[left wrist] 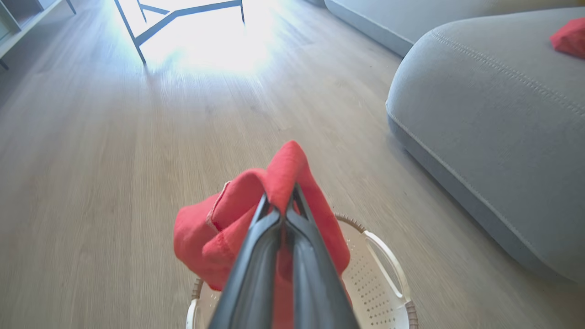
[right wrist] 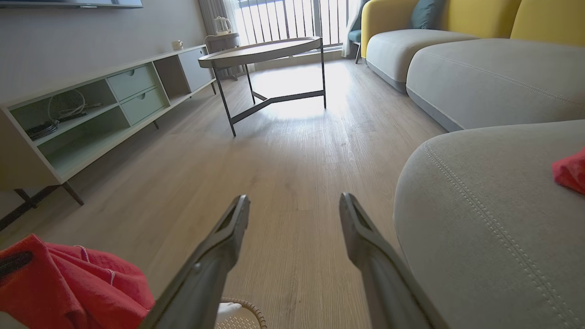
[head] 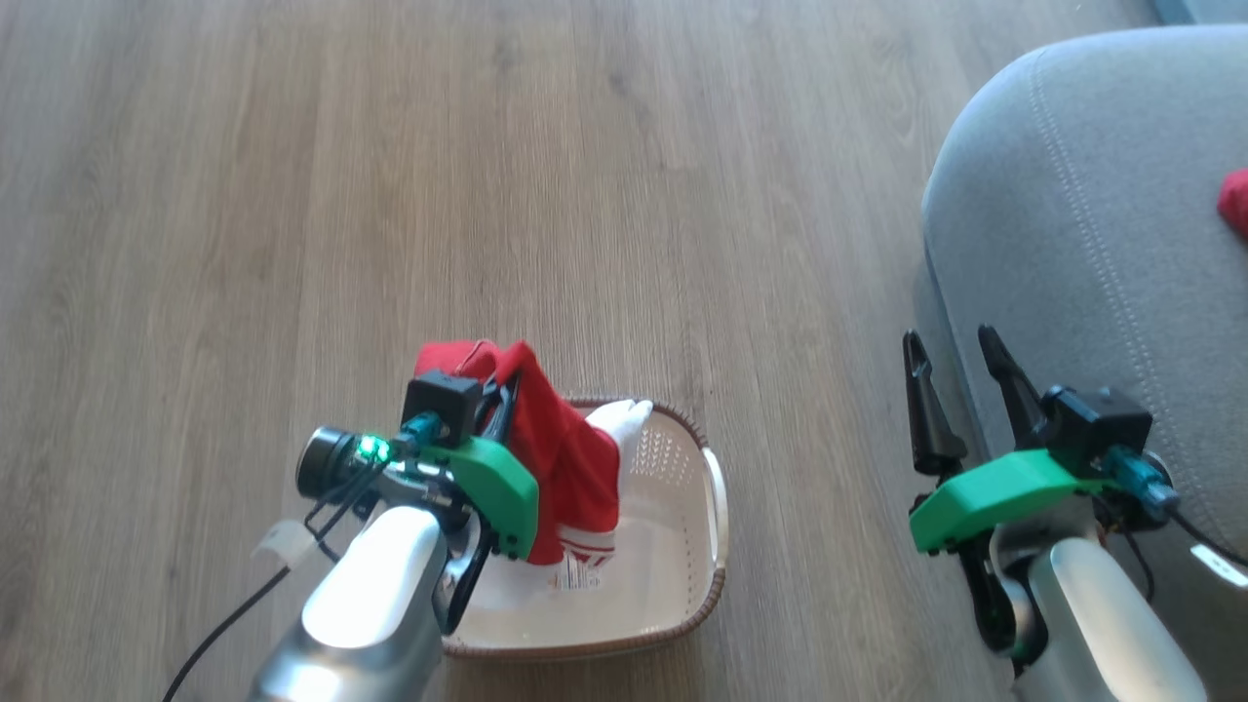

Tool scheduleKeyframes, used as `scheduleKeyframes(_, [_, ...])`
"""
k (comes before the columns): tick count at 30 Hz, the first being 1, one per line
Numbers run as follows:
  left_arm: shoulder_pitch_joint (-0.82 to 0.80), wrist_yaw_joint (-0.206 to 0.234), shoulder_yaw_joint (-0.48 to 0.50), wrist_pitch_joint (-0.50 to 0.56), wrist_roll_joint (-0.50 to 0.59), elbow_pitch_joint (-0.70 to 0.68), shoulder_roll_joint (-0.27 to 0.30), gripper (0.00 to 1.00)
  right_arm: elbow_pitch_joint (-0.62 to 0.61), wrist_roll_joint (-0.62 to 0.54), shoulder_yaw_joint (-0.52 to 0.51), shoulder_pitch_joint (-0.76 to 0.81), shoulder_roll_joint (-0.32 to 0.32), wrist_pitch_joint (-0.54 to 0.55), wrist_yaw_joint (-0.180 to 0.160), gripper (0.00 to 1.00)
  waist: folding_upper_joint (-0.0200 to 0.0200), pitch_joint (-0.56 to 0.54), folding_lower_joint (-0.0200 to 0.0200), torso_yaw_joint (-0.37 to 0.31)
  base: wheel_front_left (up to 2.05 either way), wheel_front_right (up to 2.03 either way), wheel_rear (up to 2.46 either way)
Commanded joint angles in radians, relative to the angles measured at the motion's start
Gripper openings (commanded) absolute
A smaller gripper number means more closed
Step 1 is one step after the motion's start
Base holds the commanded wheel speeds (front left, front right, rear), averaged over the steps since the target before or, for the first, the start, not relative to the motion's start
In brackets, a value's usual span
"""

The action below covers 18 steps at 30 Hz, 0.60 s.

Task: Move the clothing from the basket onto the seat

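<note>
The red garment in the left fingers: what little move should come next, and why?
Probably lift a bit higher before swinging right. The left fingers are shut on the red garment, but its lower end with white trim hangs inside the basket, so it might drag on the rim. The seat, with one red piece on it, lies to the right.
</note>
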Motion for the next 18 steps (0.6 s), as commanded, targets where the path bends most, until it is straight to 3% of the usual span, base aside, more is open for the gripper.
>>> scheduleKeyframes(1, [-0.034, 0.005, 0.045, -0.012, 0.007, -0.057, 0.013, 0.0, -0.026, -0.005, 0.01, 0.0, 0.008, -0.005, 0.007, 1.0, -0.0001, -0.022, 0.0001, -0.005, 0.0, 0.0, 0.0])
scheduleKeyframes(18, [-0.071, -0.007, 0.095, -0.013, 0.035, -0.442, 0.013, 0.0, -0.005, -0.017, -0.025, 0.07, 0.028, -0.005, 0.007, 1.0, -0.0001, -0.11, 0.0001, -0.032, 0.0, 0.0, 0.0])
